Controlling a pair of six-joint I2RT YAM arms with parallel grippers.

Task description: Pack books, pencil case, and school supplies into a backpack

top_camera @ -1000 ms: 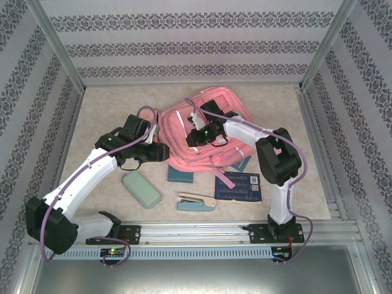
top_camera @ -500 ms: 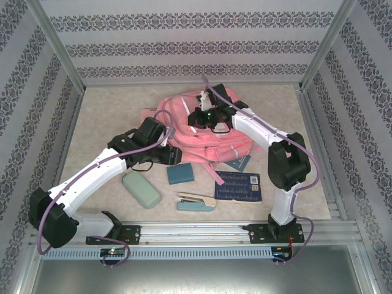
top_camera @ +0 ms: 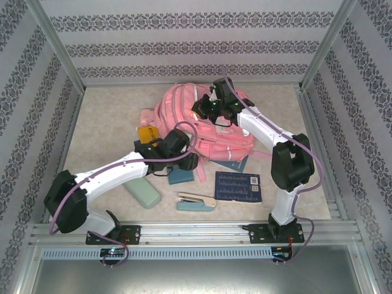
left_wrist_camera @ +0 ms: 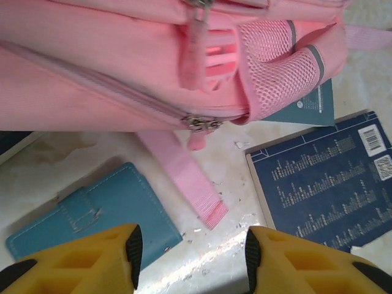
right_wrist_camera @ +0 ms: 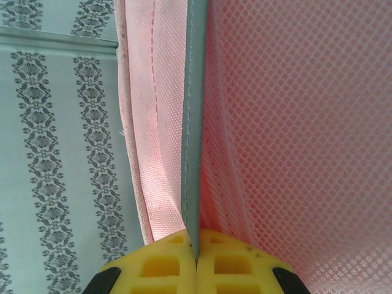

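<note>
Striped floral wallpaper panels (top_camera: 184, 46) box in a pale marbled surface (top_camera: 104, 104), which looks a bit scuffed and crumby in the left wrist view. The pink backpack (top_camera: 214, 131) sits mid-surface, toward the back. The right hand (right_wrist_camera: 196, 245) is clenched on a grey-trimmed edge of its fabric, I'd guess to hold the bag up or open. The left hand (left_wrist_camera: 191, 251) is released, nothing between the fingers, hovering over the teal book (left_wrist_camera: 92, 214) and a loose pink strap (left_wrist_camera: 184, 177). So I reckon it's the bag-handling step, with plenty unpacked: navy book (top_camera: 237, 187), mint pencil case (top_camera: 141, 191) and stapler (top_camera: 196, 203) all lie out front. Next move needs that hand to go to the backpack's near edge, by the zipper and strap.
</note>
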